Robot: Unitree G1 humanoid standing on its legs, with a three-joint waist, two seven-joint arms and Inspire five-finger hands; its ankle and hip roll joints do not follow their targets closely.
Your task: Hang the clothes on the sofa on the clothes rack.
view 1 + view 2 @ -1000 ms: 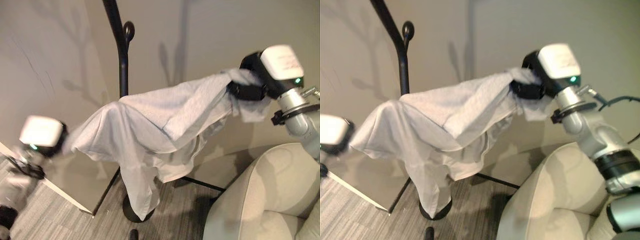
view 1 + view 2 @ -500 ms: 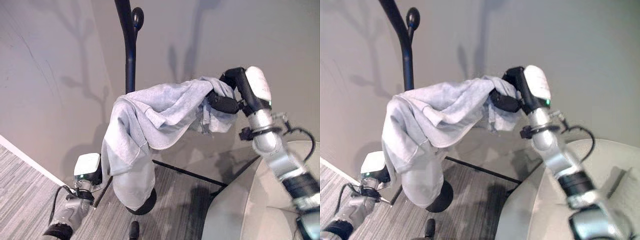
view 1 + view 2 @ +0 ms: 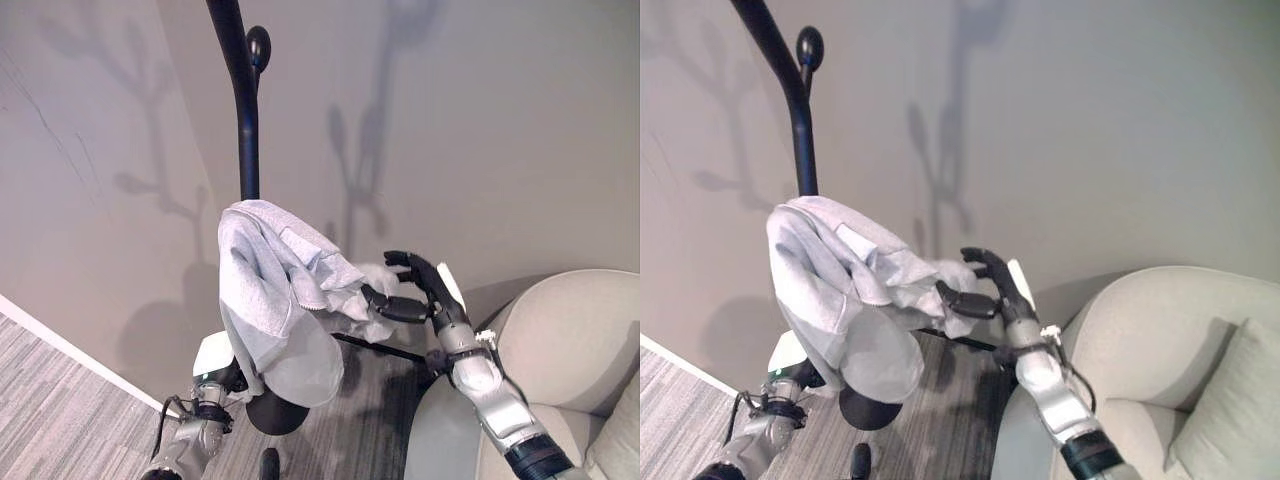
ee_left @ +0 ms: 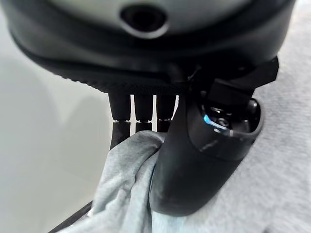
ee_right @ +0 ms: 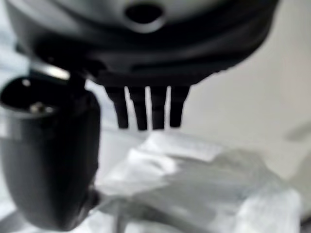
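A light grey garment (image 3: 275, 300) hangs bunched over the black clothes rack (image 3: 243, 110), draped low on its pole. The right hand (image 3: 418, 290) sits just beside the garment's trailing end, on the sofa's side of the rack, its fingers spread and relaxed with nothing gripped. The left hand (image 4: 199, 160) is low by the rack's base under the garment, thumb pressed into the cloth, fingers curled round a fold. The beige sofa (image 3: 1160, 340) stands beside the rack.

Living room: sofa (image 3: 560, 350), clothes rack (image 3: 245, 120), plain wall (image 3: 480, 120).
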